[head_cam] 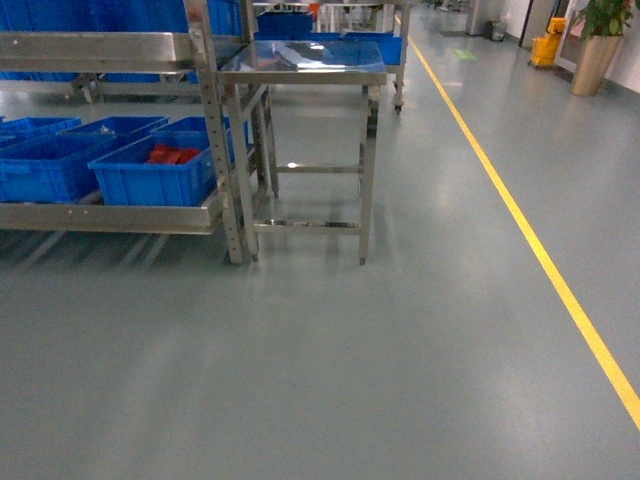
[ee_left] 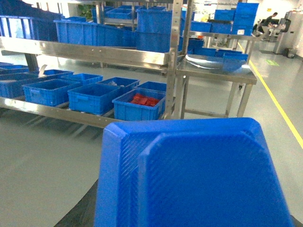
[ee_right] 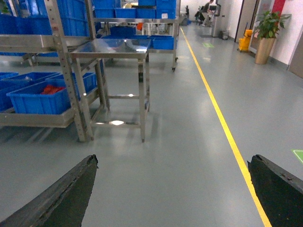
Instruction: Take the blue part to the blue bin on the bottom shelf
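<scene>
We were in the carry-and-approach step: the blue part (ee_left: 199, 175), a moulded blue plastic piece with a raised rim, filled the lower half of the left wrist view, close under that camera. We judged it was held by the left tool, its jaws partly closed on it. The right tool (ee_right: 175, 189) carried nothing; its two dark fingers (ee_right: 61, 198) stood wide apart at the bottom corners of its own view, with bare grey floor between them.

The bottom shelf (head_cam: 110, 215), a low steel rack tier, lay ahead and to the left in the head view, well apart from both tools. On it sat a row of blue bins. The bin nearest the rack's corner post (head_cam: 150, 175) held red pieces; the bins further left of that post (head_cam: 40, 165) looked empty or nearly so, though we could not be sure. A small steel surface (head_cam: 305, 65) stood just right of the post, and a yellow floor line (head_cam: 540, 260) ran further right.

In our judgement the next move called for driving closer to the post and lowering the left arm over a bin. Which bin was meant, we could not tell.
</scene>
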Controlling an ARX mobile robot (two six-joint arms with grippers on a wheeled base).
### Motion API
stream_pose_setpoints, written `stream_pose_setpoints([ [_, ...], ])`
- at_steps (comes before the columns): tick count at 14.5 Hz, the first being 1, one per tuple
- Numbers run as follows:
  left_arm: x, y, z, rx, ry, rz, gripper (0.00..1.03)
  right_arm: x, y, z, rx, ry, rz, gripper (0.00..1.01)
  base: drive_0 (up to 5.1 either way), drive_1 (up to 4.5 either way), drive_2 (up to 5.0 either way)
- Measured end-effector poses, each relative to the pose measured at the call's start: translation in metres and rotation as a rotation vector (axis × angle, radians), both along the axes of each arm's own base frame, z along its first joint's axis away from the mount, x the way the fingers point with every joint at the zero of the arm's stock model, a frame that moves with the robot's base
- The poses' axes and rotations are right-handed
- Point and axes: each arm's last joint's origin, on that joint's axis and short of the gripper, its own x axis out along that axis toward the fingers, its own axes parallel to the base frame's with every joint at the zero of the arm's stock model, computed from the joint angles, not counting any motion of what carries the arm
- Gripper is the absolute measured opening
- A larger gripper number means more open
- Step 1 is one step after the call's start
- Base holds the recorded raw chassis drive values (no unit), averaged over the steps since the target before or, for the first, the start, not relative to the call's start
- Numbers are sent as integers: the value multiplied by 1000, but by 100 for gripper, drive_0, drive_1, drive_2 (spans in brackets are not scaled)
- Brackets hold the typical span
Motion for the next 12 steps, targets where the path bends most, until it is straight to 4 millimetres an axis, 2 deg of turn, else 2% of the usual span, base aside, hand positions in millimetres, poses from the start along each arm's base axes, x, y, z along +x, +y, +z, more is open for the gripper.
stream_pose_setpoints([
  [12, 0, 0, 0, -3, -4, 1, 44, 0, 0, 0, 0, 2, 0, 98, -1, 429, -431],
])
